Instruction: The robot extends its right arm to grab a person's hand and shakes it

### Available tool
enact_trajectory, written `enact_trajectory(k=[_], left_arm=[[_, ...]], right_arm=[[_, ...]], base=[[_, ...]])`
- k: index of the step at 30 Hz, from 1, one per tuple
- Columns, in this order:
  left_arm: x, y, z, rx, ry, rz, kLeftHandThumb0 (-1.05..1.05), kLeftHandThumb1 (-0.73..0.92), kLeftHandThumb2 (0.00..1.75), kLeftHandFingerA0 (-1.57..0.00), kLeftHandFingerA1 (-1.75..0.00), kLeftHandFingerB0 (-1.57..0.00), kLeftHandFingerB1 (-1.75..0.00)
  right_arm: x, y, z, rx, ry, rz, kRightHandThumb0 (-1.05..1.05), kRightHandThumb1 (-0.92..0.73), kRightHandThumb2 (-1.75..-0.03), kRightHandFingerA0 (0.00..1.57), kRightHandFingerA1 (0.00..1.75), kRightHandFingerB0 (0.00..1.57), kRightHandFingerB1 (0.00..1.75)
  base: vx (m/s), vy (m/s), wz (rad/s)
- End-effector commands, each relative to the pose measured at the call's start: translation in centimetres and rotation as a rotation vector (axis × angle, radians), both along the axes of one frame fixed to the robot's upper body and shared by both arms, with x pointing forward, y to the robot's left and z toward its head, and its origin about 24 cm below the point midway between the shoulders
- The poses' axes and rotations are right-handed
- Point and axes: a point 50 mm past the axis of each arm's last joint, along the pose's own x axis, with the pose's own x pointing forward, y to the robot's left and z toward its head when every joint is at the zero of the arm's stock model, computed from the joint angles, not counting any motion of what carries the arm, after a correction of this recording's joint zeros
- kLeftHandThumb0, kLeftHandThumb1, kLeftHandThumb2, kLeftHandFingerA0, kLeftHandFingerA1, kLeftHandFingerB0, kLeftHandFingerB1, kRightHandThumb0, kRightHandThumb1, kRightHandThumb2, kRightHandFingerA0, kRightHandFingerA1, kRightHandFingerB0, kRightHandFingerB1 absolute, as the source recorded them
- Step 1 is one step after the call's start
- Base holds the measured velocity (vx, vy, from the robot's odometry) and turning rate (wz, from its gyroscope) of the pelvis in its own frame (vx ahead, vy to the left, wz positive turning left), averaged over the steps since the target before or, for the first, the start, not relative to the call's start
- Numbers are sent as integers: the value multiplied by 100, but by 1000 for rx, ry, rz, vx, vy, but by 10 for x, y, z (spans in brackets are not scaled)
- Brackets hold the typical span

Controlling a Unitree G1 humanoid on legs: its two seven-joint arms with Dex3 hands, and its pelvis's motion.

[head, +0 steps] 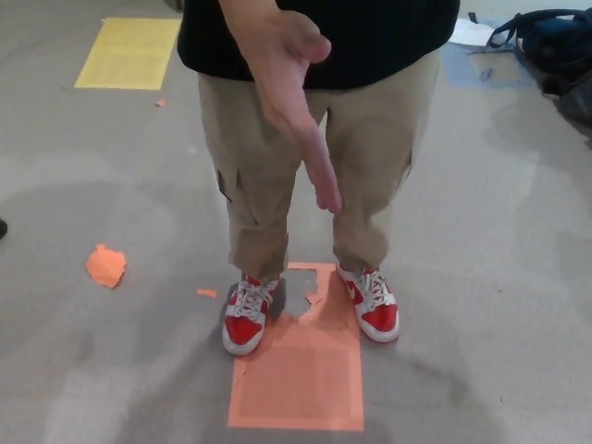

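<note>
A person stands right in front of me in a black top, tan cargo trousers (268, 185) and red and white sneakers (246, 319). Their hand (291, 92) reaches out toward me at the upper middle of the head view, flat and edge-on, fingers straight and pointing down toward the camera, thumb up. Neither of my hands nor any part of my arms shows in the picture.
An orange rectangle of tape (301, 370) lies on the grey floor under the person's feet. A torn orange scrap (105, 265) lies at the left. A yellow rectangle (129, 53) marks the floor at the upper left. A dark backpack (555, 46) sits at the upper right.
</note>
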Motion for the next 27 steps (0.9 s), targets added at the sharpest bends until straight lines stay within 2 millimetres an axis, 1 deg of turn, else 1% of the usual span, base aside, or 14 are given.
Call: enact_trajectory(k=[1,5,6,8,9,12,15,16,20,21,22,23,26,27], left_arm=[[-2,8,5,-6,7,-26,-51,83,70,-19,-35,-20,-33],[1,8,6,-18,7,-16,-50,85,70,-19,-34,-19,-32],[5,8,8,-22,-6,-19,-26,65,112,-6,-50,-6,-49],[8,9,10,-23,-20,-21,-26,64,111,-7,-50,-7,-49],[11,9,11,-23,-30,-17,-50,83,71,-19,-36,-20,-34],[16,10,14,-6,-48,-19,-52,83,70,-19,-34,-19,-33],[16,10,14,-2,-47,-20,-52,83,70,-19,-34,-19,-33],[16,10,15,1,-49,-25,-28,62,111,-7,-50,-7,-49],[14,11,14,6,-57,-21,-28,62,111,-6,-50,-6,-49],[14,10,14,3,-60,-18,-49,83,65,-21,-33,-17,-30],[14,10,14,0,-65,-20,-49,83,65,-21,-34,-18,-31],[14,9,13,-10,-70,-9,-28,62,110,-7,-50,-6,-49],[12,9,12,-10,-69,-8,-28,59,109,-8,-50,-7,-50],[12,9,12,-8,-69,-10,-53,82,64,-28,-36,-20,-31]], right_arm=[[44,-1,35,-2,-313,89,-82,-80,-107,0,16,0,10],[70,9,72,-43,-503,178,-89,-78,-110,0,20,0,8],[80,21,104,-85,-642,248,-92,-77,-111,0,17,0,8],[84,32,131,-93,-751,282,-92,-76,-111,0,17,0,9],[87,41,151,-93,-833,306,-92,-78,-111,0,16,0,10],[87,64,201,-69,-998,344,-93,-77,-112,0,21,0,8],[86,70,211,-67,-1020,348,-93,-77,-112,0,21,0,8],[87,83,230,-66,-1085,388,-90,-77,-111,3,34,1,15],[87,117,279,-59,-1255,501,-87,-76,-108,1,27,0,17],[89,123,285,-67,-1276,515,-87,-76,-109,0,25,0,18],[89,126,290,-79,-1277,523,-88,-76,-109,1,25,0,18],[91,131,296,-95,-1284,543,-89,-79,-112,1,28,0,17],[95,144,311,-105,-1291,564,-88,-78,-110,0,25,0,14],[96,146,313,-104,-1292,564,-89,-78,-110,0,24,0,13]], base=[[0,0,0],[12,1,-4],[0,0,0],[15,-1,3],[0,0,0],[20,0,2],[0,0,0],[0,0,0],[0,0,0],[0,0,0],[0,0,0],[0,0,0],[0,0,0],[0,0,0]])
